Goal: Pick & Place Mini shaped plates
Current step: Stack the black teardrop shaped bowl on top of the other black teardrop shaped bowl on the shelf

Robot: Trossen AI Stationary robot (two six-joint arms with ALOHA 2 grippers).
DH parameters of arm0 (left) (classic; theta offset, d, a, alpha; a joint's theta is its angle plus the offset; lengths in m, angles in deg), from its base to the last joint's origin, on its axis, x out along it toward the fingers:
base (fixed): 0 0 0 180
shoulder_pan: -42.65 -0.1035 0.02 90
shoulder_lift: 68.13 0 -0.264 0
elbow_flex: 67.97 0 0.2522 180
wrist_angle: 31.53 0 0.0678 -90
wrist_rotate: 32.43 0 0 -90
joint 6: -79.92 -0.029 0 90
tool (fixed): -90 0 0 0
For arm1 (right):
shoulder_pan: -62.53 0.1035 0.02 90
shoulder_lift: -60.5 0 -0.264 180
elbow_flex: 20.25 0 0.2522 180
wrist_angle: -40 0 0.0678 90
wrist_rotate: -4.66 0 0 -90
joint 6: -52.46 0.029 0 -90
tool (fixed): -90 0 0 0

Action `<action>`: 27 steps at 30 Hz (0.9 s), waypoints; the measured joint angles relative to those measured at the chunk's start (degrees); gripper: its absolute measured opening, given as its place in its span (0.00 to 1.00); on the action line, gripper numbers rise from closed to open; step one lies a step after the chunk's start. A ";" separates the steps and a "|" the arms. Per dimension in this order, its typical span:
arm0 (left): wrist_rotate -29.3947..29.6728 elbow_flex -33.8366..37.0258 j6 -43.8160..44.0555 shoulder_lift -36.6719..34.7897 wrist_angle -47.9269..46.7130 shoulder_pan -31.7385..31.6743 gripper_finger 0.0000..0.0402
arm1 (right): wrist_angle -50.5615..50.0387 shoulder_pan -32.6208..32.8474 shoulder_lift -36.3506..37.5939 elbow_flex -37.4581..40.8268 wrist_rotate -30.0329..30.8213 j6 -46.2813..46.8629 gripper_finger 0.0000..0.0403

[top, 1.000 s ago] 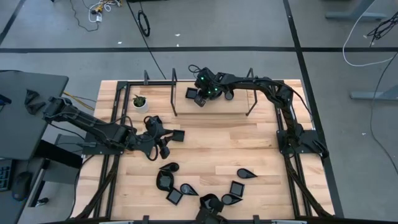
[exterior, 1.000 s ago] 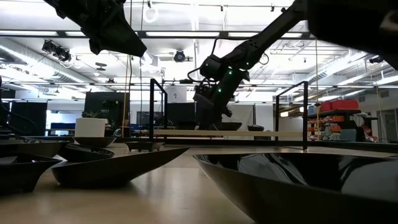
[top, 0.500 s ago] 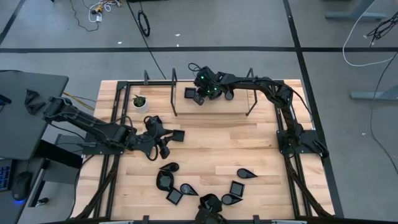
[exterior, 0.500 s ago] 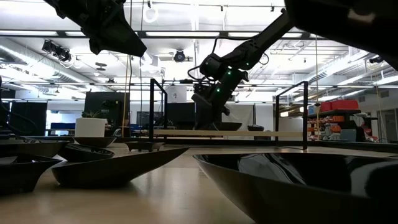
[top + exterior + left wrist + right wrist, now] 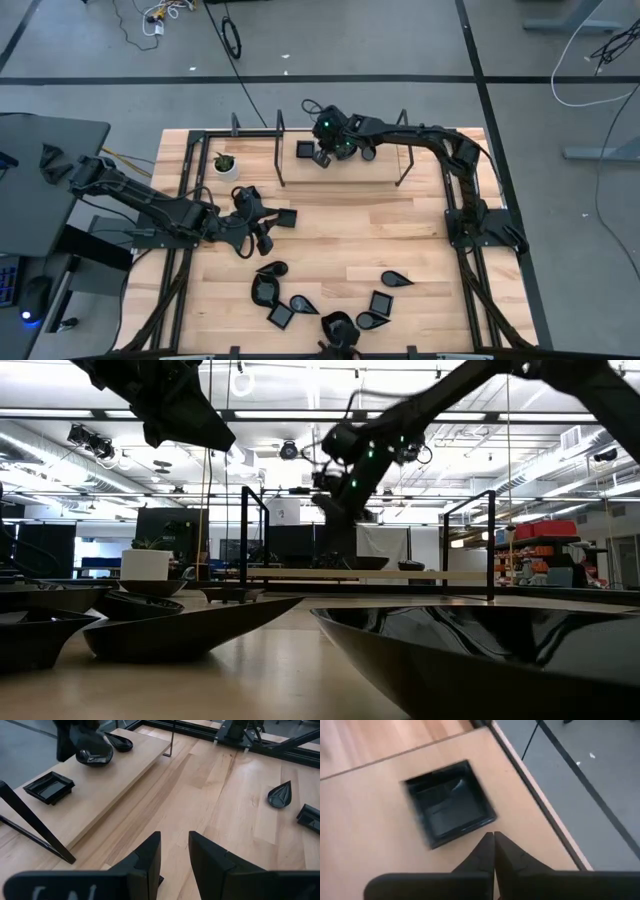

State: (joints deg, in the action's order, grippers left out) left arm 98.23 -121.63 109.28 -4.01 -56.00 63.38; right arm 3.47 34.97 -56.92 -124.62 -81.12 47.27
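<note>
From above, the right gripper (image 5: 322,157) has lifted slightly away from the square plate (image 5: 305,149), which now lies by itself on the raised shelf (image 5: 385,170) at the far side of the table (image 5: 420,240); a moment ago the gripper was right over that plate, so the placing looks done. The left gripper (image 5: 272,222) has not moved near the middle left, with a square dish (image 5: 287,216) at its tip; whether it grips that dish I cannot tell from here. More plates (image 5: 330,300) wait in a cluster at the near edge. In the low view the right arm (image 5: 400,420) has risen above the shelf, clear of it. The left wrist view shows its fingers (image 5: 145,862) parted with only bare wood visible between them, the shelf's plates beyond. The right wrist view shows its fingers (image 5: 487,850) pressed together and empty, the square plate flat just ahead. Judging by this, the next plate can be fetched.
</note>
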 joint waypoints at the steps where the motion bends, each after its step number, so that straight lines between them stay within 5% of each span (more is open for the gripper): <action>1: 0.00 0.00 -0.02 0.01 -0.13 0.00 0.26 | -1.16 0.94 0.71 0.00 0.75 0.02 0.01; 9: -2.77 0.00 0.03 0.02 -0.37 0.07 0.26 | -7.59 13.30 5.68 0.00 2.41 0.02 0.01; 14: -5.85 0.00 0.07 0.00 -0.87 0.15 0.26 | -11.99 22.73 7.55 0.00 12.58 0.71 0.01; 27: -4.47 0.00 0.01 0.02 -2.97 2.75 0.26 | -35.63 43.17 8.93 0.00 30.82 25.09 0.01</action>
State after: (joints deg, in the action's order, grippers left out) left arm 93.76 -121.63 109.28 -3.99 -58.98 66.13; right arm -32.16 78.14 -47.99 -124.62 -50.30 72.36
